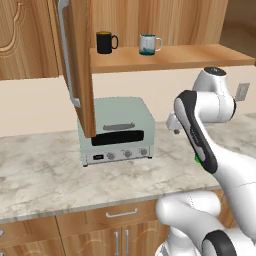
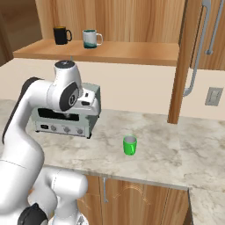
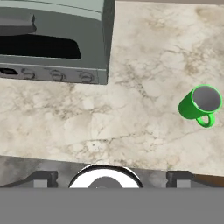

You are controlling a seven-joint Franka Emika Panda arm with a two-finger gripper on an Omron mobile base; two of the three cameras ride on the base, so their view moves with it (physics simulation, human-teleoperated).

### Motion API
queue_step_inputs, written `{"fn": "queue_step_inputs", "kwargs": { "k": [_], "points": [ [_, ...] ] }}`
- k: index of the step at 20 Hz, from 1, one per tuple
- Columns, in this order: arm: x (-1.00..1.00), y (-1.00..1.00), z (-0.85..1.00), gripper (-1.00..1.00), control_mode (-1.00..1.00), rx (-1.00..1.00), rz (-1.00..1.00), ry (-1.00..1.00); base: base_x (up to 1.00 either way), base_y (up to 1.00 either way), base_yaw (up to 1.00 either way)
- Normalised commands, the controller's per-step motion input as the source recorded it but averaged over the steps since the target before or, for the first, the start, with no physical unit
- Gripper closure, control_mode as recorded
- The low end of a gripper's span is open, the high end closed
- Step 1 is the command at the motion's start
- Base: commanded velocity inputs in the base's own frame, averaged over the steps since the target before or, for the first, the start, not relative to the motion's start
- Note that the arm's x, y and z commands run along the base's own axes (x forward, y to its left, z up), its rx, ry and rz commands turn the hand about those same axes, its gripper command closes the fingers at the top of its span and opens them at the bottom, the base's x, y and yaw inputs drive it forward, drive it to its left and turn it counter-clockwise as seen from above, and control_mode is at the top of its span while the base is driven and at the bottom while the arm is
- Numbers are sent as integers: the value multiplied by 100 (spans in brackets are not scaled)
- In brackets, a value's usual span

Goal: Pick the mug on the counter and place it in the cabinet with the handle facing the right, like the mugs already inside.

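The small green mug (image 2: 129,145) stands upright on the marbled counter (image 2: 176,151), right of the toaster oven. In the hand view the mug (image 3: 200,104) lies at the right edge, and its loop handle (image 3: 205,120) points toward the counter's front edge. My gripper (image 3: 110,178) is open, its fingertips (image 3: 41,179) wide apart and empty. It hovers above the counter, left of the mug and well apart from it. From the left base, my arm hides all but a green sliver of the mug (image 1: 198,160). The wood cabinet (image 2: 132,52) stands open above.
A black mug (image 2: 61,35) and a teal-and-white mug (image 2: 90,38) sit on the cabinet shelf, handles to the right. The open cabinet door (image 2: 182,61) with its long silver handle (image 2: 197,57) hangs over the counter. A pale green toaster oven (image 1: 117,132) stands against the wall.
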Motion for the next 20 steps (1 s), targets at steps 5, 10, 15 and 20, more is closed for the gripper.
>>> {"fn": "queue_step_inputs", "kwargs": {
  "k": [5,10,15,20],
  "points": [
    [-15,-22,-36,-100,-100,0,3,0,0,0,0],
    [-1,-24,-35,-100,-100,0,2,0,0,0,0],
    [-5,-23,-31,-100,-100,-4,3,0,0,0,0],
    [-6,-29,-23,-100,-100,-2,2,-1,0,0,0]
  ]
}}
